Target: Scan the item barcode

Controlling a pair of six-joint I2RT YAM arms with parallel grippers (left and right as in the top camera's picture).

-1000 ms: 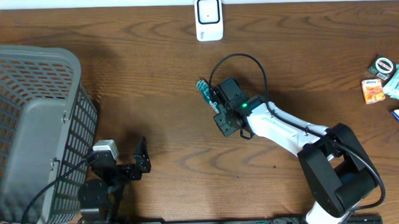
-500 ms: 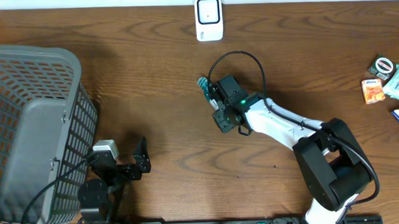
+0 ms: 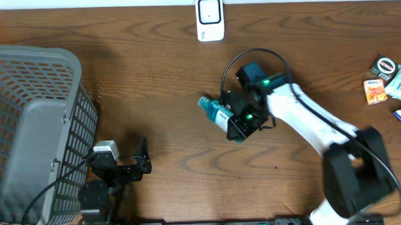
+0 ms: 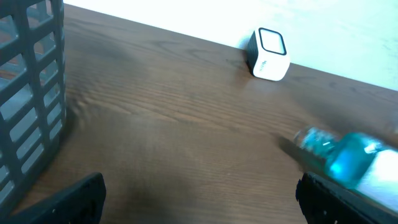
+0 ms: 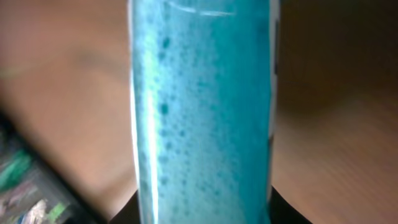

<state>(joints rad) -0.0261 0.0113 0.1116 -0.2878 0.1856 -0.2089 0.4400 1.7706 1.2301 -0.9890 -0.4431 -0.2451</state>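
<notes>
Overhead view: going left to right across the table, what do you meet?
Gray mesh basket → left gripper → white barcode scanner → right gripper → orange packet. The teal bottle in the right gripper is left out: it overlaps the scanner's position.

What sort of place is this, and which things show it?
Probably a mock shop checkout: a small white barcode scanner at the far edge of the brown wooden table, a grey plastic mesh basket at the left, and a teal bottle in the right gripper.
</notes>
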